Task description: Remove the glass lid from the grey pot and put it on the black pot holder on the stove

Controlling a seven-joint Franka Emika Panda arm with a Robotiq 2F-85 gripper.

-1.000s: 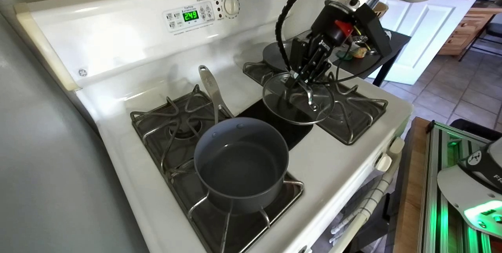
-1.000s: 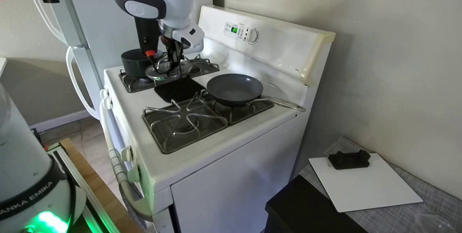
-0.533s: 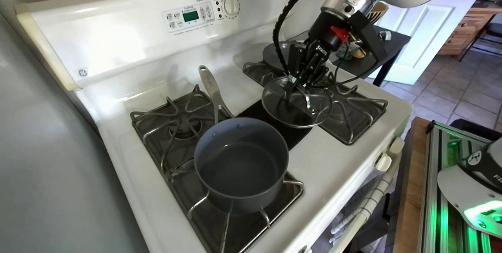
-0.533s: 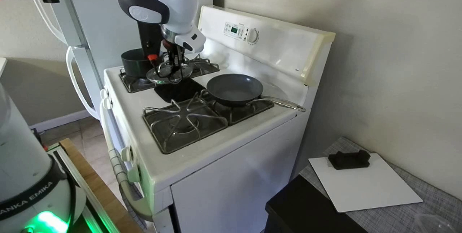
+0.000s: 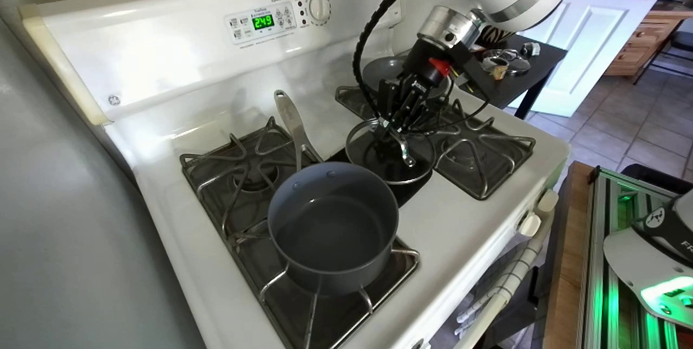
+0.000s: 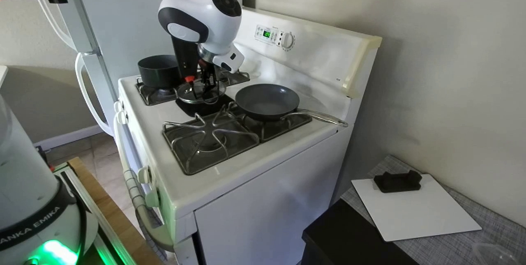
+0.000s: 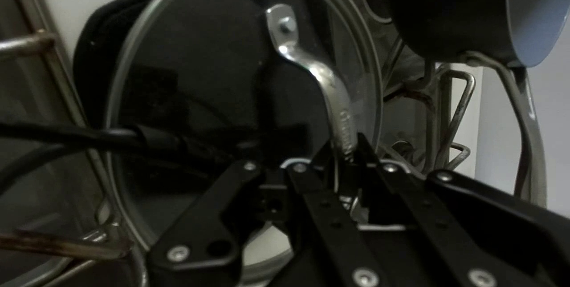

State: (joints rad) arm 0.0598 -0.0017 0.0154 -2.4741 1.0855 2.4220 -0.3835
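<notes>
The glass lid point(image 5: 381, 162) is round and clear with a metal rim and a shiny bar handle. My gripper point(image 5: 392, 130) is shut on that handle, and the wrist view shows the fingertips point(image 7: 346, 149) on both sides of it. The lid point(image 6: 190, 95) hangs slightly tilted over the black pot holder point(image 5: 410, 191); I cannot tell the gap below it. Part of the pot holder point(image 6: 193, 109) shows past the lid in both exterior views. The grey pot point(image 5: 341, 278) stands uncovered on a grate, its handle toward the control panel. The white stove point(image 5: 427, 230) carries everything.
A shallow grey pan point(image 6: 267, 101) sits on the rear grate on the far side of the pot holder. A bare front grate point(image 6: 209, 139) lies beside it. Another glass lid point(image 5: 517, 63) lies on a dark side table point(image 5: 547, 56). The gripper's cable loops near the lid.
My gripper and the lid have moved down and sideways over the pot holder, nearer to its surface. The hold on the handle stays. The pot and pan have not moved.
</notes>
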